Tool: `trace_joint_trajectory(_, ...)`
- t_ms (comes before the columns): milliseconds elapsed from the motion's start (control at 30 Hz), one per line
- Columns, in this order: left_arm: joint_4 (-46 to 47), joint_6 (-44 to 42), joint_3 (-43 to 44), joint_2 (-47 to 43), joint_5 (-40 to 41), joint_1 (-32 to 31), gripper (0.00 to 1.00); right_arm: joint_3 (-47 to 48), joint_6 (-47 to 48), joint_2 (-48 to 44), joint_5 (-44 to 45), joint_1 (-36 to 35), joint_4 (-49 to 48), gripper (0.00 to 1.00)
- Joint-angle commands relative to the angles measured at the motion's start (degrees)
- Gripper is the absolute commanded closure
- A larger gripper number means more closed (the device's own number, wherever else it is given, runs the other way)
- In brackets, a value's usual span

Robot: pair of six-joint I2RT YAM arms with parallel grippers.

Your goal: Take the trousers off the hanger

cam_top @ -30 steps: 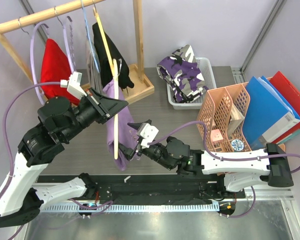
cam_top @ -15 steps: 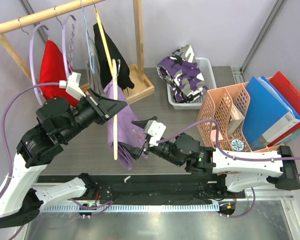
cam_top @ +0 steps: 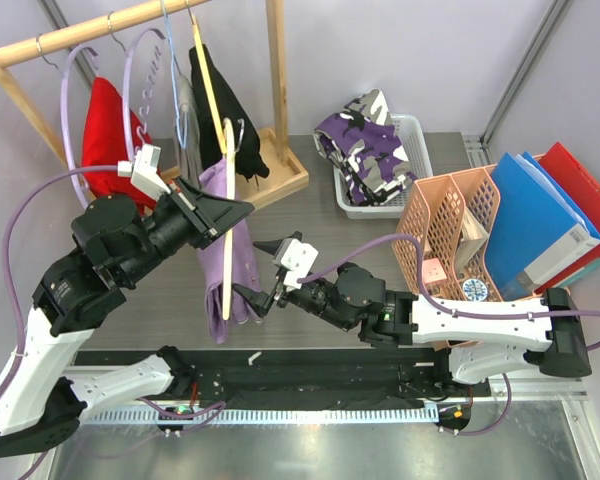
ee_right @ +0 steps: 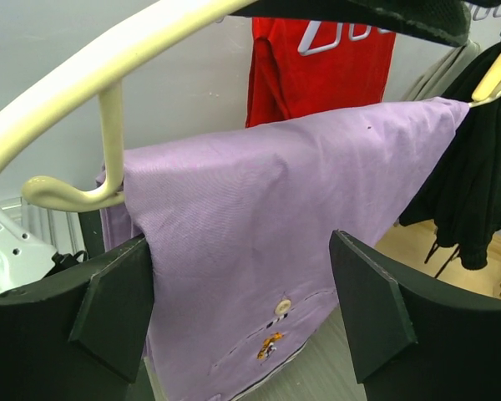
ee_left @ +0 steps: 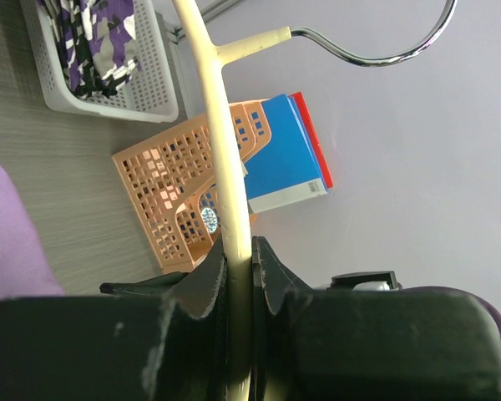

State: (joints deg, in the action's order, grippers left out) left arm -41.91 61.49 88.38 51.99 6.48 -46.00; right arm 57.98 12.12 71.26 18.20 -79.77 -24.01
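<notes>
Rack, far left: the wooden clothes rack (cam_top: 80,35) carries a red garment (cam_top: 110,125), with grey and black garments hanging to its right.
Left gripper (ee_left: 240,271): fingers clamped tight on the shaft of the cream hanger (ee_left: 221,142), which is held off the rack and tilted.
Task item, on hanger: the lilac trousers (ee_right: 259,225) are draped over the hanger's lower bar and hang down both sides above the table. A small button (ee_right: 282,307) shows near the hem.
Right gripper (cam_top: 261,273): fingers spread wide, one on each side of the lower part of the lilac trousers. Contact with the cloth cannot be determined.
White basket (cam_top: 365,208): sits at the back of the table, right of the rack base. It holds the camouflage trousers (cam_top: 365,145), bundled and rising above the rim.
Peach organiser (cam_top: 430,215): stands right of the basket, with slotted compartments. Small items lie in the near compartments; their kind is not discernible.
Folders, far right: a blue folder (cam_top: 525,215) stands in the organiser, with a red folder (cam_top: 580,190) behind it.
</notes>
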Motion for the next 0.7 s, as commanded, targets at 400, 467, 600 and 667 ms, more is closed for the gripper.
trace_joint_trajectory(400,11.4,-1.5,2.9,-1.8,1.2,0.2,1.00,1.9,2.0,1.2,5.4,0.3,-4.7,0.16)
trace_joint_trajectory(467,11.3,-1.6,3.1,-1.7,1.3,0.2,1.00,2.1,2.5,1.8,5.0,0.3,-5.1,0.17)
trace_joint_trajectory(600,11.1,-2.0,3.4,-1.6,1.5,0.3,0.99,2.5,1.4,2.0,0.2,0.3,-3.0,0.13)
trace_joint_trajectory(667,10.6,-2.3,3.9,-1.4,1.6,0.2,1.00,2.0,-0.1,1.7,-0.4,0.3,-3.0,0.12)
